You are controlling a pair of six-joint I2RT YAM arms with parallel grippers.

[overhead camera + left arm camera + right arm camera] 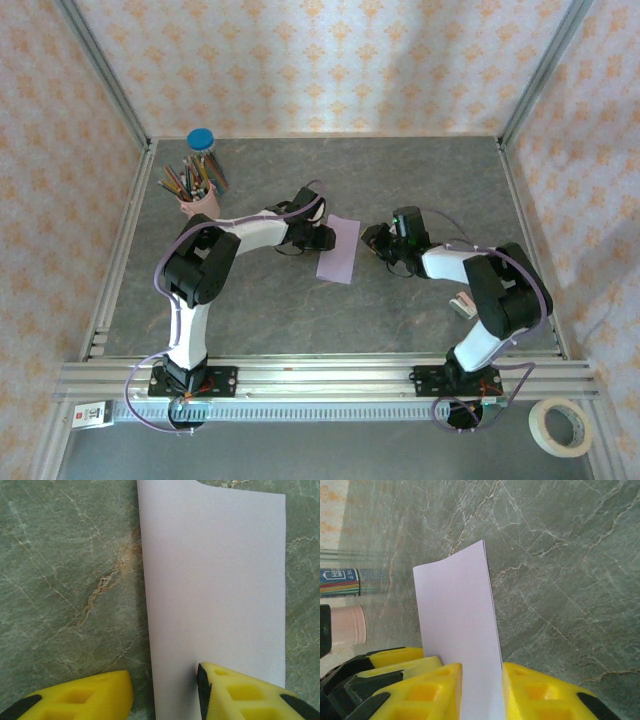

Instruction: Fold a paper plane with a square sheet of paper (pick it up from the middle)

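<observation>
**Two grippers on one half-made fold, and either could spoil it**

The lilac sheet of paper (pixel 338 250) lies on the grey marbled table (pixel 60 580) between the arms. It is folded down to a narrow, double-layered rectangle. It has no nose or wings yet, so I judge most of the plane is still to be made.

The left gripper (pixel 165 695) is spread wide and straddles the strip's long edge. One yellow fingertip (pixel 235 690) sits over the paper and the other over bare table. The right gripper (pixel 482 690) is at the opposite side, jaws apart, beside the strip's other long edge. I cannot tell whether its pads touch the paper.

The main risk is sliding. Thin paper on a smooth top will skate if one finger drags before the other side is pinned, and the next crease would then land crooked. If the left jaws close from here, they could plough the edge into a buckle instead of lifting it. The right jaws might catch one layer only and peel the fold open. The pink pencil cup (pixel 200 203) stands well apart and poses no hazard.
</observation>
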